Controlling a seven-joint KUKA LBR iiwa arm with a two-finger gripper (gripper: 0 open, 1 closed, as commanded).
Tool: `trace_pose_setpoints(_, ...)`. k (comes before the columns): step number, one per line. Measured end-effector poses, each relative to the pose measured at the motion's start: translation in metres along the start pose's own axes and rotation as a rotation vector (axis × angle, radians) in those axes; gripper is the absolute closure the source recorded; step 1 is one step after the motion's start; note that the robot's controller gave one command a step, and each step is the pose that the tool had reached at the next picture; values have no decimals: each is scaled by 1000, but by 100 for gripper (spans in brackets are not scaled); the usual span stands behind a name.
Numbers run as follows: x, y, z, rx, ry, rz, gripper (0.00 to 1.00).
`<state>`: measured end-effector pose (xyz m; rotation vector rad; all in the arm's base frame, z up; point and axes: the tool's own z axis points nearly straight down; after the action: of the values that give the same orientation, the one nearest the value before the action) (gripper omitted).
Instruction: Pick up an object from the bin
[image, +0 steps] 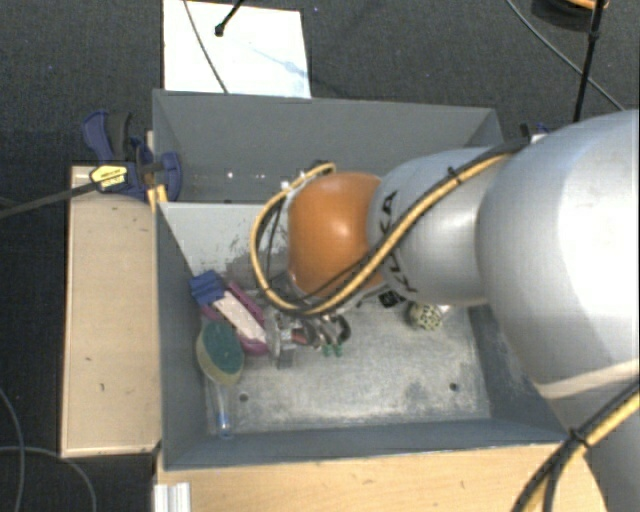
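My gripper hangs low in the left half of the bin, just under the orange cover on the wrist. Directly to its left, touching or nearly touching it, lies a pink and white block, tilted. A blue piece sits at the block's upper left end. Below the block rests a round green and yellow disc. A small dark thing with green bits lies at the gripper's right side. I see nothing held.
A clear thin tube lies by the bin's front left corner. A small pale knobbly thing sits to the right, partly under the arm. The arm covers the bin's right and back part.
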<state>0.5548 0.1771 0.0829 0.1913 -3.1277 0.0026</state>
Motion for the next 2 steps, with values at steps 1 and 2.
trace_pose_setpoints(1,-2,9,-61,-5,-15,292,100)
trace_pose_setpoints(2,-5,19,-72,-5,-14,410,100)
